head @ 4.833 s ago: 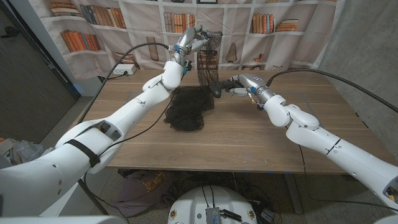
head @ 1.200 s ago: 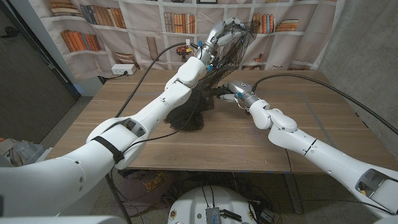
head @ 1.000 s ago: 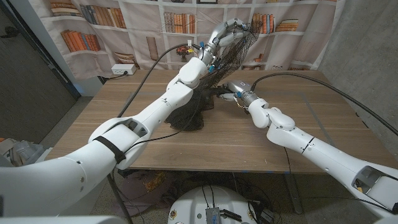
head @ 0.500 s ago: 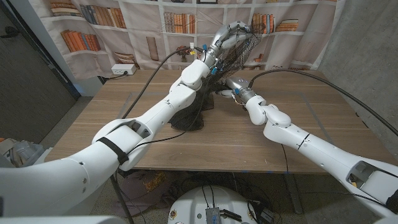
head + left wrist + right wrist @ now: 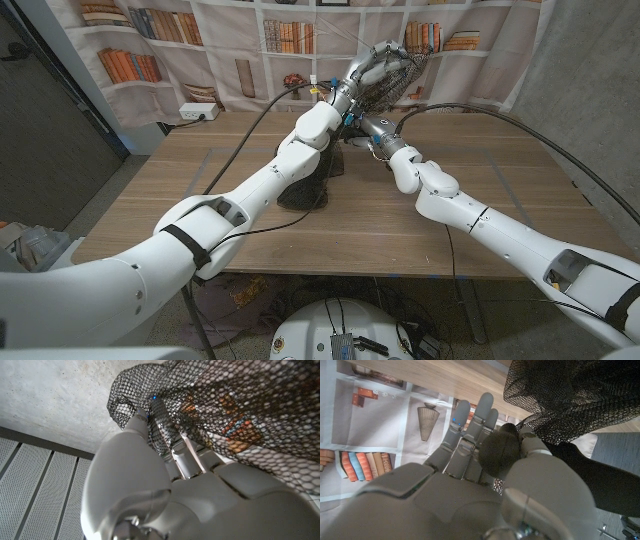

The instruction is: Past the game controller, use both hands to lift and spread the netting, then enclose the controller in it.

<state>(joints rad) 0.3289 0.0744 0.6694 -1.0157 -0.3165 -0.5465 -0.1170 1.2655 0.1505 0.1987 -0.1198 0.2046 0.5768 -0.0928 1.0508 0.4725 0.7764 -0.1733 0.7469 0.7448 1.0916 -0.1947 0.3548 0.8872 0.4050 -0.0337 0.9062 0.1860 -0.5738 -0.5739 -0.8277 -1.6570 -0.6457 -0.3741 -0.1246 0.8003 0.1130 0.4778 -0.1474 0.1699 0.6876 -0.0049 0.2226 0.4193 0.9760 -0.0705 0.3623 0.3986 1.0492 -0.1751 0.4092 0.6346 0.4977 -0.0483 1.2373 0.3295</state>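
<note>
Head view: the left hand (image 5: 368,70) holds the netting (image 5: 392,75) raised above the table (image 5: 200,190); the right hand (image 5: 368,127) is just below the netting.

Left wrist view: fingers (image 5: 150,425) are wrapped in mesh, gripping it.

Right wrist view: fingers (image 5: 470,425) grip the dark controller (image 5: 499,455), beside the netting's edge.

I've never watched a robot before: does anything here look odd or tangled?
Only the netting looks messy: the left hand holds one end high while the rest trails down to the table. The right hand grips the controller.
</note>
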